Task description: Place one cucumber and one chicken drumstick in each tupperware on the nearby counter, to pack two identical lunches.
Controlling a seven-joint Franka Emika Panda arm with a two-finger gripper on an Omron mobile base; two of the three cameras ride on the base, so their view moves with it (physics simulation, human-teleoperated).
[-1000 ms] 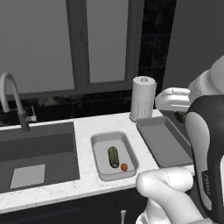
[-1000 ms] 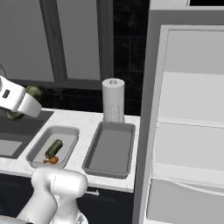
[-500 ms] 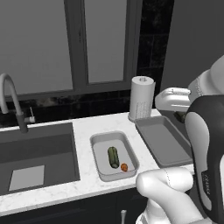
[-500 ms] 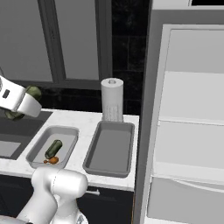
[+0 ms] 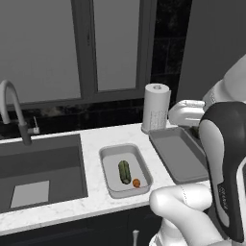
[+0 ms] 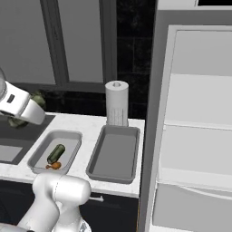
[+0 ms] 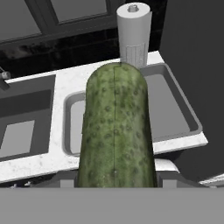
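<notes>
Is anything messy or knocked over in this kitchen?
Nothing stands out. The paper towel roll stands upright on the counter, both tupperware sit flat, and the gripper holds a cucumber above them.

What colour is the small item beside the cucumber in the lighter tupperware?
Orange, clearest in the left base view.

A window (image 5: 84,48) with pale grey panes and dark frames fills the wall ahead of the jaws, over a black tiled backsplash (image 5: 91,114). The white marbled tabletop (image 5: 93,139) runs below it, above dark navy cabinets (image 6: 113,210). Left of the jaws a dark sink basin (image 5: 41,168) is sunk in, with a curved grey faucet (image 5: 12,108) behind it. To the right stands a pale fridge (image 6: 195,136), its shelves showing. A paper towel roll (image 5: 155,108) stands upright at the backsplash.
</notes>
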